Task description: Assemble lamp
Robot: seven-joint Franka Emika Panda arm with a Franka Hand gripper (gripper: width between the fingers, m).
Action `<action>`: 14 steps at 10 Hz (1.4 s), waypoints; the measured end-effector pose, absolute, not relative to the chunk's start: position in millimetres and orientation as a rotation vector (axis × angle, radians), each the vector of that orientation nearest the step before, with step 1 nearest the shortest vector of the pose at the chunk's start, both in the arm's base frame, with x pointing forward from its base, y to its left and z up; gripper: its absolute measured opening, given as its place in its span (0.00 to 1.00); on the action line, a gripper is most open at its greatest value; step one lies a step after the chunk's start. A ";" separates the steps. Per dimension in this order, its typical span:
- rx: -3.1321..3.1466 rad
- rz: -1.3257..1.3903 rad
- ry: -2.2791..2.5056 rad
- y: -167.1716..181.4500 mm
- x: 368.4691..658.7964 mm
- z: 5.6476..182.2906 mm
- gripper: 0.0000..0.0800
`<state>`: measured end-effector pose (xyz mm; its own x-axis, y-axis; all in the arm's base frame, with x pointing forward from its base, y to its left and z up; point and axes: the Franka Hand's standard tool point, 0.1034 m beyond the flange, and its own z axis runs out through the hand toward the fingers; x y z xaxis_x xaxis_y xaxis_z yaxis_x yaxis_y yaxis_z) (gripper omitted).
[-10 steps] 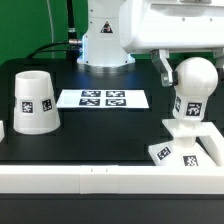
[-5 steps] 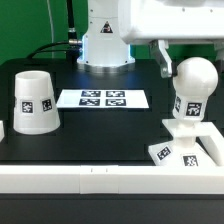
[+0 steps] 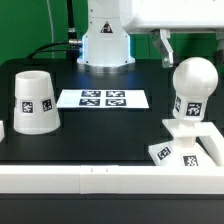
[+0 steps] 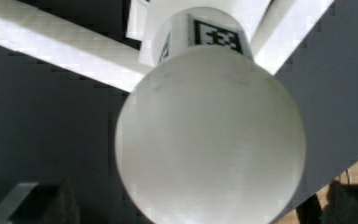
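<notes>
The round-headed white bulb (image 3: 193,82) stands upright in the low square base (image 3: 188,148) at the exterior view's right, by the front rail. My gripper (image 3: 192,45) hangs just above the bulb's head, open and empty; one finger (image 3: 165,47) shows, and the other is cut off by the frame edge. In the wrist view the bulb (image 4: 211,130) fills the picture, with my gripper (image 4: 190,205) spread wide to either side of it. The tapered shade (image 3: 33,102) stands on its wide end at the exterior view's left.
The marker board (image 3: 102,99) lies flat at the middle back of the black table. A long white rail (image 3: 100,181) runs along the front edge. The robot's white pedestal (image 3: 105,45) stands behind the board.
My gripper has risen from beside the bulb's head to just above it. The bulb, the base and the shade have not moved.
</notes>
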<state>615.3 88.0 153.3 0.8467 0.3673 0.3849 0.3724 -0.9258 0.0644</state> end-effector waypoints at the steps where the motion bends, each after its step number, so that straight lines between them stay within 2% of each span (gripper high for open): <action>1: -3.018 -0.501 -0.608 89.3 608.9 147.9 0.87; 7: -3.017 0.056 -0.670 91.2 611.6 137.4 0.87; 10: -3.015 0.058 -0.670 92.5 615.3 136.8 0.87; 14: -2.986 0.000 -0.906 81.0 624.2 134.4 0.87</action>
<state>624.2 81.0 134.4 0.8315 0.5555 0.0060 0.5555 -0.8313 -0.0203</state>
